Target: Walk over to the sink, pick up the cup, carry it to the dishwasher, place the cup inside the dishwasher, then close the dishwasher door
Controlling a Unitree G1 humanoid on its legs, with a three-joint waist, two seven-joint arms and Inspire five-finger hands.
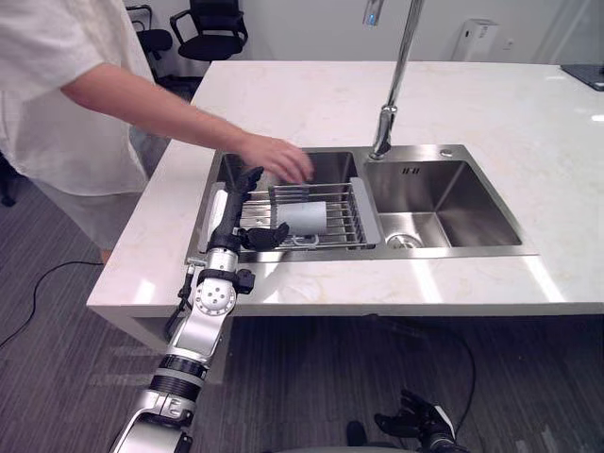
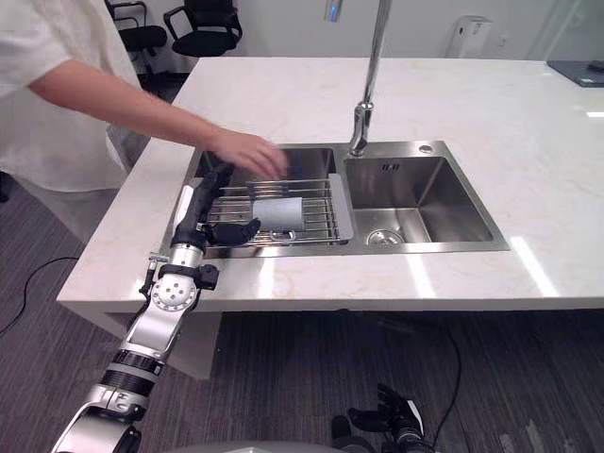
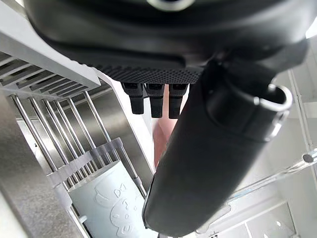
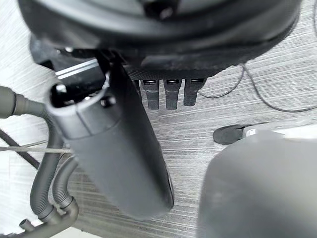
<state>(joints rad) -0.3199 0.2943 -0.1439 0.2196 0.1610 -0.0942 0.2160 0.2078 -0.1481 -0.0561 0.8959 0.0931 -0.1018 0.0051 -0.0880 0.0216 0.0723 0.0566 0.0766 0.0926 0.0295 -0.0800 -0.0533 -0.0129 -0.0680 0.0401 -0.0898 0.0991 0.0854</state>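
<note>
Left hand [image 1: 233, 215] outstretched, right hand [image 1: 422, 422] low, fingers [image 1: 250, 178] of both straight and loose.

No text, number or sign can be read here. The cup [image 3: 111, 208] lies on the wire rack [image 1: 330, 203] in the left basin of the sink [image 1: 453, 251]. It carries a pale drawing with some small marks that look like letters, but they are not clear enough to read. On the back wall of the right basin there is a small dark mark [image 1: 411, 171], which is too small to make out.
</note>
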